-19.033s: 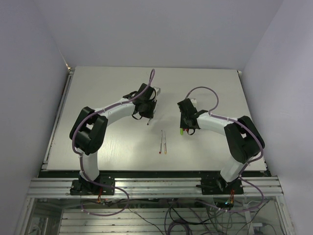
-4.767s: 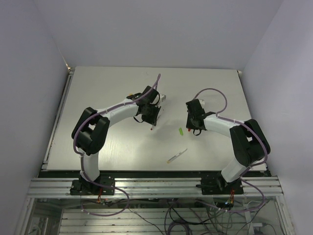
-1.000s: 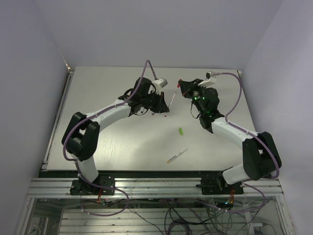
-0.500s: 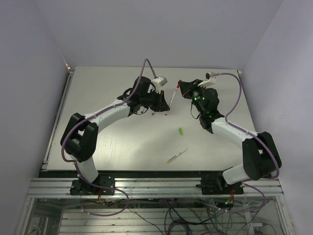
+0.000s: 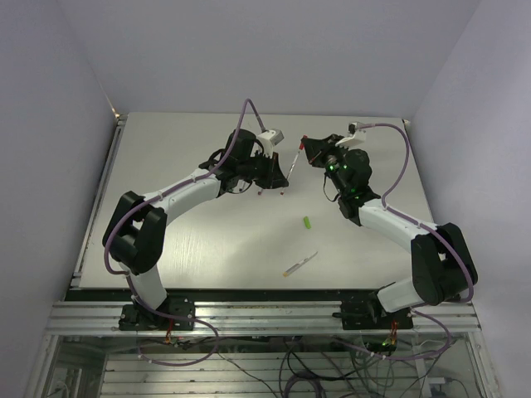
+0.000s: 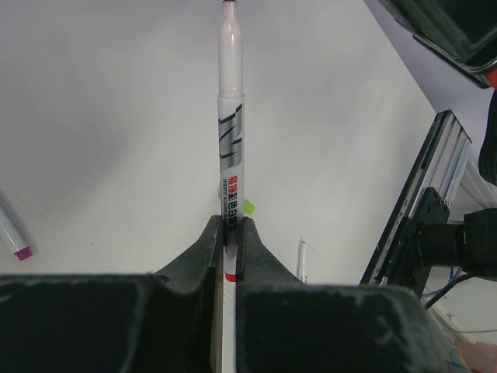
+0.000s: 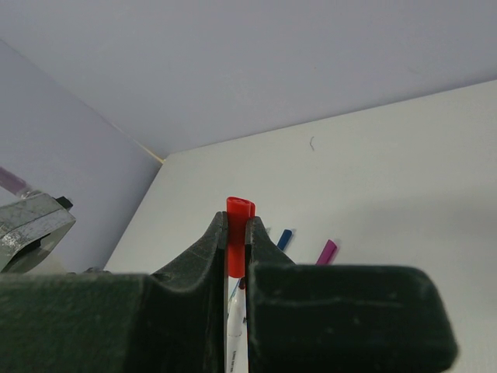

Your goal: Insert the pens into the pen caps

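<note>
A: Which step is in hand?
B: Capping one pen. The left gripper (image 6: 231, 228) pinches a pen (image 6: 231, 116), raised over the far middle of the table (image 5: 174, 157). The right gripper (image 7: 237, 229) pinches a red cap (image 7: 239, 207), just right of the tip.
A: And next?
B: I think the tip must line up with the cap mouth, then push straight in.
</note>
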`<state>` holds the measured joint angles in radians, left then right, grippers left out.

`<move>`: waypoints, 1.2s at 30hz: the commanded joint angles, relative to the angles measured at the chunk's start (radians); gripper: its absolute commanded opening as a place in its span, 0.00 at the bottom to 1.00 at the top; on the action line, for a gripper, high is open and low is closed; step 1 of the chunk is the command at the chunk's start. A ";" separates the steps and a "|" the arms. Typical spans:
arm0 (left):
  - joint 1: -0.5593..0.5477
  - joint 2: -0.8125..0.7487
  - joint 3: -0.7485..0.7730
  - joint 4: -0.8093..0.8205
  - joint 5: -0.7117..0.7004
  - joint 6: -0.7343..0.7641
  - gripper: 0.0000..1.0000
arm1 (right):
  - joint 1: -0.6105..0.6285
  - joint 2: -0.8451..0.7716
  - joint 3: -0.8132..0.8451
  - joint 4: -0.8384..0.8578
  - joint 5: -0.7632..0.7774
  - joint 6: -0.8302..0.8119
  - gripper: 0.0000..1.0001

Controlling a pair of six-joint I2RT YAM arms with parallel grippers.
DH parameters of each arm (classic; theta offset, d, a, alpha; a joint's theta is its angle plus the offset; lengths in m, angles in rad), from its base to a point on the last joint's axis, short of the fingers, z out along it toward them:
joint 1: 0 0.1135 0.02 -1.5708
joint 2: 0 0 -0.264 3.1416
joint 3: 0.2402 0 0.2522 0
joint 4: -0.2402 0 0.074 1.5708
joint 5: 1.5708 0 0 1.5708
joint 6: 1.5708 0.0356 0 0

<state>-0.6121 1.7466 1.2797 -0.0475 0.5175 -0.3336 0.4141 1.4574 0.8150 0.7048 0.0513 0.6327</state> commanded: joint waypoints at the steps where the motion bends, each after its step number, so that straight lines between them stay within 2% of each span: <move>1: 0.006 -0.020 0.021 0.048 0.011 -0.004 0.07 | -0.001 0.022 -0.006 0.012 -0.010 0.005 0.00; 22: 0.009 -0.006 0.024 0.092 -0.007 -0.032 0.07 | 0.000 0.026 0.000 -0.004 -0.043 0.009 0.00; 36: 0.039 0.031 0.044 0.223 -0.017 -0.110 0.07 | -0.001 0.034 0.013 -0.139 -0.259 -0.016 0.00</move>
<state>-0.5987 1.7676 1.2816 0.0383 0.5159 -0.4137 0.4046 1.4864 0.8333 0.6464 -0.0982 0.6285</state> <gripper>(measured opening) 0.122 0.044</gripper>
